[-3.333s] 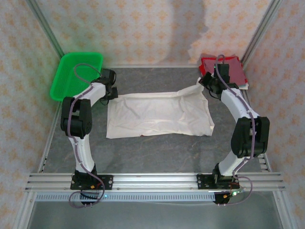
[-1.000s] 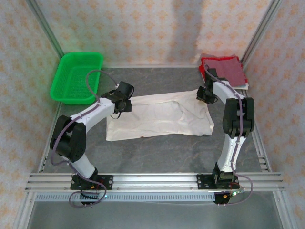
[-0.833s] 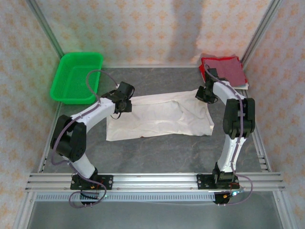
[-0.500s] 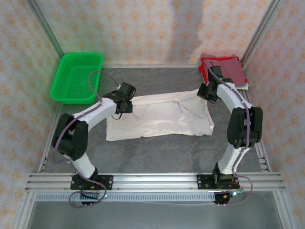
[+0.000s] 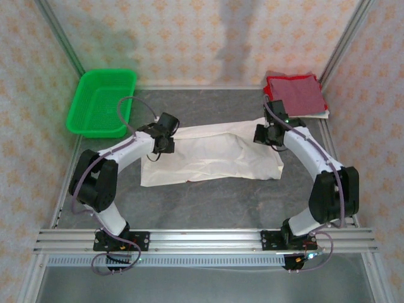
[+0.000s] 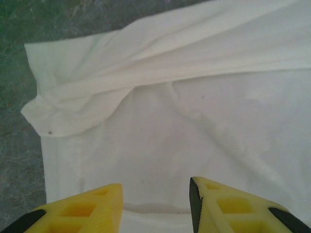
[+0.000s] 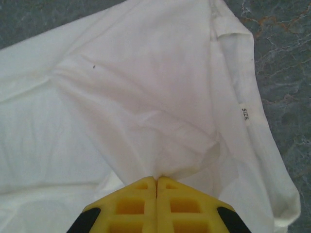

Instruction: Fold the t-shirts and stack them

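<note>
Robot lab test cell, not a home: two white robot arms (image 5: 126, 151) are bolted to an aluminium rail (image 5: 202, 240) at the edge of a grey counter (image 5: 208, 202). Aluminium frame posts (image 5: 60, 39) hold patterned backdrop panels (image 5: 189, 38) around three sides.

I see the white t-shirt (image 5: 211, 154) spread mid-worktop, my left gripper (image 5: 165, 142) at its far left corner, right gripper (image 5: 265, 134) at its far right. The dark red t-shirt (image 5: 297, 95) sits folded in the worktop's far right corner.
</note>
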